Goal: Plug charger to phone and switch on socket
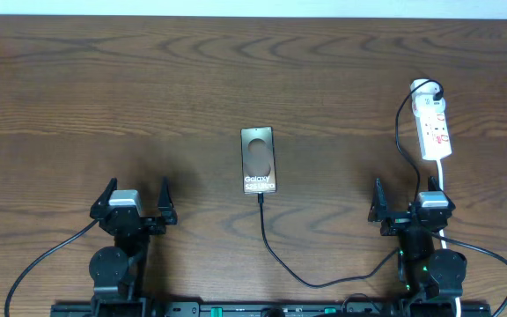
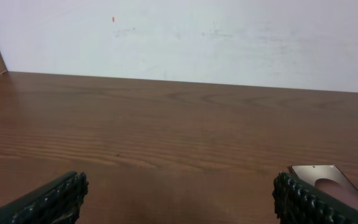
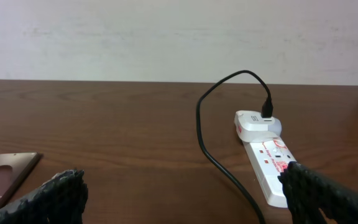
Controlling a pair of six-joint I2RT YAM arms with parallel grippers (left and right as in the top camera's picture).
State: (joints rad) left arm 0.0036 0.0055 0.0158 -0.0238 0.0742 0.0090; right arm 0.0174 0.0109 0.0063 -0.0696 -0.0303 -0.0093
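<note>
The phone (image 1: 258,160) lies flat mid-table, its "Galaxy" lettering at the near end; one corner shows in the left wrist view (image 2: 328,179) and the right wrist view (image 3: 5,177). The charger cable (image 1: 275,255) meets the phone's near edge, loops along the table front and rises to a white adapter (image 3: 257,123) plugged into the socket (image 1: 435,130) at the far right (image 3: 267,163). Whether the tip is seated in the phone I cannot tell. My left gripper (image 1: 136,195) (image 2: 179,199) is open over bare wood, left of the phone. My right gripper (image 1: 412,207) (image 3: 182,199) is open just short of the socket.
The socket's white cord (image 1: 444,180) runs toward the right arm's base. The black cable (image 3: 211,152) crosses the wood between my right fingers. A pale wall stands behind the table's far edge (image 2: 185,81).
</note>
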